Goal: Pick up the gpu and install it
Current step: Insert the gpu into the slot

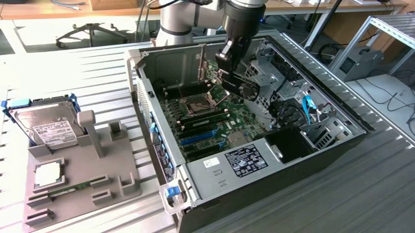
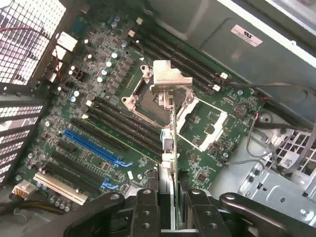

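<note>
Wrist view: the gripper (image 2: 171, 200) jaws are clamped on the gpu (image 2: 171, 131), held edge-on above the motherboard (image 2: 98, 113), its bracket (image 2: 168, 76) at the far end, inside the open case (image 1: 194, 194).

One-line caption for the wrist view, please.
Fingers hold the gpu edge-on, silver bracket leading, over the motherboard.
</note>
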Controlling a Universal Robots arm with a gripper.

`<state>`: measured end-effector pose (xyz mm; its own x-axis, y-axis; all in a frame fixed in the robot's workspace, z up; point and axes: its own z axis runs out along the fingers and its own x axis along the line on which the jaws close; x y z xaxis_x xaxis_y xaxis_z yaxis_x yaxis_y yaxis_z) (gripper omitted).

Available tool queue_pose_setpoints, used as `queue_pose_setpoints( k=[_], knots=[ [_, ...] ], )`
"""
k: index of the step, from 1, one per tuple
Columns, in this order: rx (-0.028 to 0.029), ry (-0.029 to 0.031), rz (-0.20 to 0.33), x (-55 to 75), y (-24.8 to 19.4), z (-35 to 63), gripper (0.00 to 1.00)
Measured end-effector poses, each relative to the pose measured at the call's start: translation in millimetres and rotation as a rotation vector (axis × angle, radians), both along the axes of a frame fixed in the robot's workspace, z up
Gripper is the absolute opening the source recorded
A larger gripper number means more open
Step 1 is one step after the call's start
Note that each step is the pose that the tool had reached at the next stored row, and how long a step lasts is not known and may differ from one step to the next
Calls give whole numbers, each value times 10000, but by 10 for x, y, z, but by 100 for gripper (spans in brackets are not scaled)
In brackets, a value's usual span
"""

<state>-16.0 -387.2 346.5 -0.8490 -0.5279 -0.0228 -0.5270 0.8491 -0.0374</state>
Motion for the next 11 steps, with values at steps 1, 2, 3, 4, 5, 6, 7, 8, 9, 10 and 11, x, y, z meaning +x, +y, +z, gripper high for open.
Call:
queue_pose_setpoints(
  k=[1, 2, 3, 4, 5, 6, 7, 8, 9, 10, 11],
  knots=[
    [0, 0, 668, 0, 0, 0, 27],
    [0, 0, 1191, 0, 0, 0, 27],
    [0, 0, 1732, 0, 0, 0, 27],
    [0, 0, 1881, 0, 0, 0, 27],
    [-1, 0, 2094, 0, 0, 0, 27],
    [0, 0, 2222, 0, 0, 0, 27],
    [0, 0, 2319, 0, 0, 0, 27],
    [0, -1, 2420, 0, 0, 0, 27],
    [0, 0, 2540, 0, 0, 0, 27],
    [0, 0, 2634, 0, 0, 0, 27],
    [0, -1, 2730, 0, 0, 0, 27]
  ],
)
